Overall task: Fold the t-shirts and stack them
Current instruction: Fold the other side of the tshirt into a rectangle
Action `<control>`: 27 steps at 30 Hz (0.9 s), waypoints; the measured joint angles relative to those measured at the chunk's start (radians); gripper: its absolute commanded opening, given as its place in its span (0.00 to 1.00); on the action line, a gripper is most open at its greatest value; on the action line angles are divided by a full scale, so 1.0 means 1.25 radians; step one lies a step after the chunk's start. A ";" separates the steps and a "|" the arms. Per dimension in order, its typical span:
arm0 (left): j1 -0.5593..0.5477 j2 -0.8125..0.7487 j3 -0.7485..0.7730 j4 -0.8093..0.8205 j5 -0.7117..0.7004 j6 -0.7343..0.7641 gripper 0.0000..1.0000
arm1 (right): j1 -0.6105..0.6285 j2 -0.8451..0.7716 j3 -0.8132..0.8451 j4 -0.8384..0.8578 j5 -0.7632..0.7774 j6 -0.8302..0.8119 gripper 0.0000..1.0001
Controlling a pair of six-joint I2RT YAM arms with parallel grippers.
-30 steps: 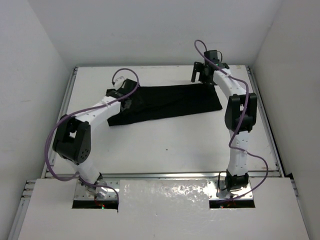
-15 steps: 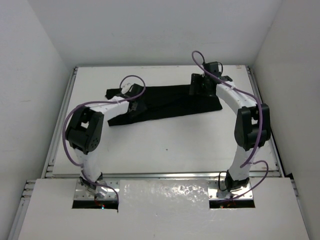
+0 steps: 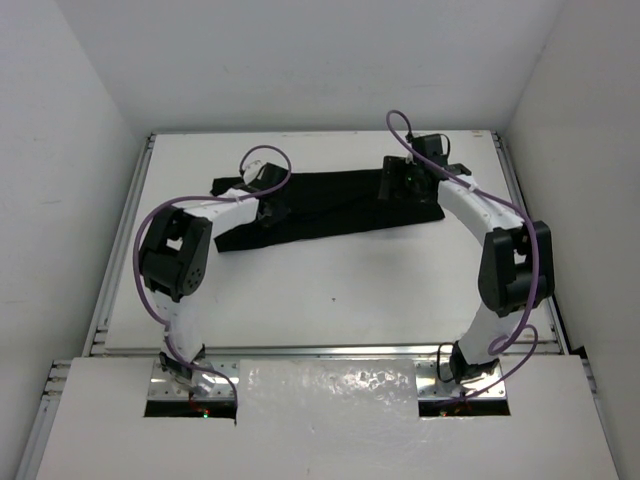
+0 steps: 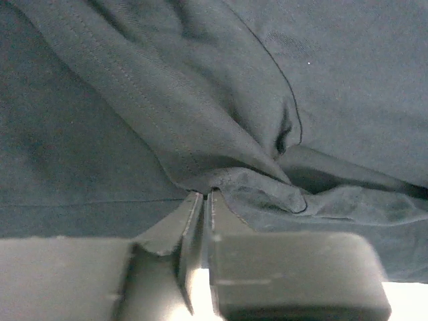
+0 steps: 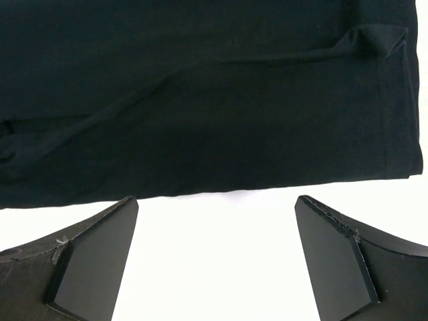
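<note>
The black t-shirt [image 3: 340,205] lies as a long folded band across the far half of the white table [image 3: 330,290]. My left gripper [image 3: 268,210] is low on its left part. In the left wrist view the left gripper [image 4: 204,194] is shut, with a bunched fold of the t-shirt [image 4: 200,100] pinched at its fingertips. My right gripper [image 3: 405,180] hovers over the band's right end. In the right wrist view the right gripper [image 5: 215,200] stands wide open over bare table, just off the hem of the t-shirt [image 5: 200,100], with nothing between its fingers.
White walls close in the table on the left, back and right. A raised metal rail [image 3: 330,350] runs along the near edge by the arm bases. Purple cables [image 3: 265,160] loop above both wrists.
My left gripper has closed on a fold of the t-shirt, and its elbow has swung in. My right gripper has drawn back toward the shirt's right end, still open.
</note>
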 measured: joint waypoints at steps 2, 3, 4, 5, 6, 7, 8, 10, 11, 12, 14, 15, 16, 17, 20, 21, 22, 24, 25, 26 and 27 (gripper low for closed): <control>0.002 0.000 -0.001 0.002 -0.001 0.007 0.00 | 0.001 -0.004 0.000 0.001 -0.001 0.001 0.99; 0.002 0.000 -0.001 0.005 -0.003 0.012 0.00 | 0.002 -0.005 0.000 0.001 -0.001 0.001 0.99; 0.003 0.000 -0.001 0.009 -0.006 0.020 0.00 | 0.003 -0.005 0.000 0.001 -0.001 0.001 0.99; 0.003 0.000 0.000 0.013 -0.010 0.031 0.00 | 0.004 -0.005 0.000 0.001 -0.001 0.001 0.99; 0.003 0.001 0.003 0.016 -0.015 0.043 0.00 | 0.004 -0.005 0.000 0.001 -0.001 0.001 0.99; 0.004 0.006 0.014 0.014 -0.021 0.056 0.00 | 0.004 -0.005 0.000 0.001 -0.001 0.001 0.99; 0.004 0.014 0.031 0.013 -0.030 0.068 0.00 | 0.005 -0.005 0.000 0.001 -0.001 0.001 0.99; 0.005 0.033 0.073 0.011 -0.045 0.091 0.00 | 0.005 -0.005 0.000 0.001 -0.001 0.001 0.99; 0.007 0.037 0.089 0.012 -0.051 0.103 0.00 | 0.005 -0.005 0.000 0.001 -0.001 0.001 0.99; 0.009 0.037 0.097 0.014 -0.055 0.111 0.00 | 0.005 -0.005 0.000 0.001 -0.001 0.001 0.99; 0.015 0.037 0.107 0.026 -0.059 0.128 0.00 | 0.005 -0.005 0.000 0.001 -0.001 0.001 0.99; 0.018 0.037 0.109 0.030 -0.060 0.135 0.00 | 0.005 -0.005 0.000 0.001 -0.001 0.001 0.99; 0.021 0.038 0.112 0.030 -0.060 0.147 0.00 | 0.005 -0.005 0.000 0.001 -0.001 0.001 0.99; 0.025 0.044 0.121 0.031 -0.058 0.157 0.00 | 0.005 -0.005 0.000 0.001 -0.001 0.001 0.99; 0.031 0.087 0.178 0.045 -0.054 0.192 0.00 | 0.005 -0.005 0.000 0.002 -0.001 0.001 0.99; 0.034 0.108 0.204 0.051 -0.054 0.207 0.00 | 0.005 -0.005 0.000 0.001 -0.001 0.001 0.99; 0.036 0.128 0.228 0.057 -0.051 0.219 0.00 | 0.005 -0.005 0.000 0.002 -0.003 0.000 0.99; 0.041 0.171 0.279 0.066 -0.038 0.255 0.24 | 0.005 -0.005 -0.001 0.002 -0.011 0.000 0.99; 0.043 0.192 0.303 0.071 -0.028 0.273 0.34 | 0.005 -0.005 -0.001 0.003 -0.016 0.000 0.99; 0.045 0.210 0.326 0.069 -0.020 0.285 0.54 | 0.005 -0.005 -0.001 0.004 -0.018 0.000 0.99; 0.046 0.228 0.348 0.070 -0.014 0.304 0.62 | 0.005 -0.005 -0.001 0.004 -0.022 0.000 0.99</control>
